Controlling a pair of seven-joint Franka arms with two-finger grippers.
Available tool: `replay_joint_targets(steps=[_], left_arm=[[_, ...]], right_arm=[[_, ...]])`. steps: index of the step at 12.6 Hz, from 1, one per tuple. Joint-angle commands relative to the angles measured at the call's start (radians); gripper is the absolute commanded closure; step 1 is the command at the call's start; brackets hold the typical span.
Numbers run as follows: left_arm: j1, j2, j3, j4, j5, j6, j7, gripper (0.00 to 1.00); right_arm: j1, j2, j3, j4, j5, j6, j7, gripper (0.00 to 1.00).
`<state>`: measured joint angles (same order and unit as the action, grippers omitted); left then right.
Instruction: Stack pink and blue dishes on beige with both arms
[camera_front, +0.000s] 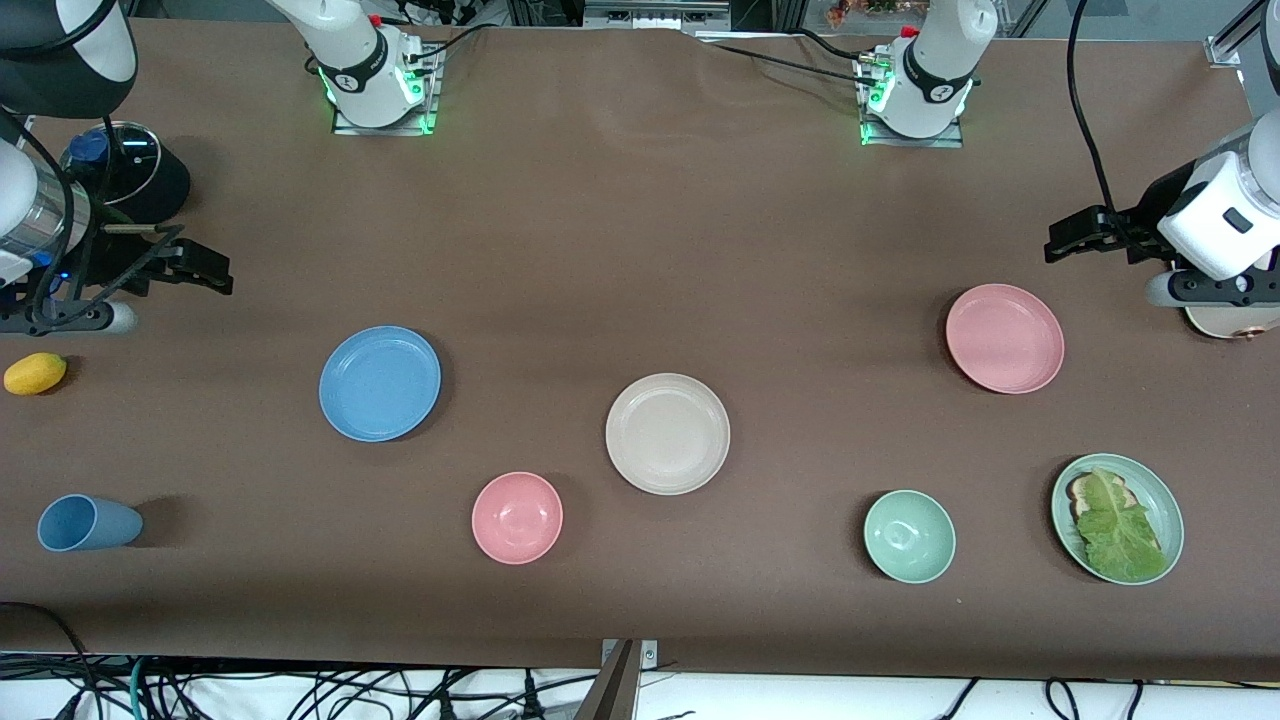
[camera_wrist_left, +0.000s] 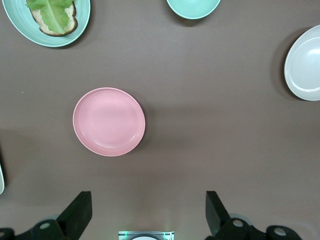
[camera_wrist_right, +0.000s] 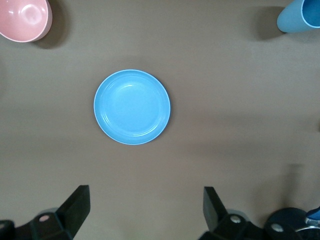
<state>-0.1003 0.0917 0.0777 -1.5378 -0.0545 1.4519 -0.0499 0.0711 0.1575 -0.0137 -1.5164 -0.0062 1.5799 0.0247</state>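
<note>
The blue dish (camera_front: 380, 383) lies flat toward the right arm's end of the table, and the pink dish (camera_front: 1004, 338) lies flat toward the left arm's end. Between them, nearer the front camera, lies the beige plate (camera_front: 667, 433), with nothing on it. My right gripper (camera_front: 210, 265) hangs open and holds nothing, off to the side of the blue dish (camera_wrist_right: 132, 106). My left gripper (camera_front: 1062, 240) also hangs open and holds nothing, beside the pink dish (camera_wrist_left: 109, 121). In each wrist view the fingers (camera_wrist_left: 80, 210) (camera_wrist_right: 77, 205) stand wide apart over bare table.
A pink bowl (camera_front: 517, 517), a pale green bowl (camera_front: 909, 536) and a pale green plate (camera_front: 1150, 480) with bread and lettuce sit near the front edge. A blue cup (camera_front: 88, 523), a yellow fruit (camera_front: 35, 373) and a lidded black pot (camera_front: 125, 170) are at the right arm's end.
</note>
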Motion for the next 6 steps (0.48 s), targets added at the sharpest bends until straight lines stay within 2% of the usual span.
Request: replay_joint_targets(steps=[1, 6], left_arm=[[0.008, 0.013, -0.001, 0.028, -0.011, -0.016, 0.01, 0.0], [0.008, 0.013, -0.001, 0.028, -0.011, -0.018, 0.01, 0.0]], right_arm=[[-0.01, -0.021, 0.012, -0.014, -0.003, 0.003, 0.004, 0.0], [-0.01, -0.018, 0.012, -0.01, -0.003, 0.005, 0.004, 0.0]])
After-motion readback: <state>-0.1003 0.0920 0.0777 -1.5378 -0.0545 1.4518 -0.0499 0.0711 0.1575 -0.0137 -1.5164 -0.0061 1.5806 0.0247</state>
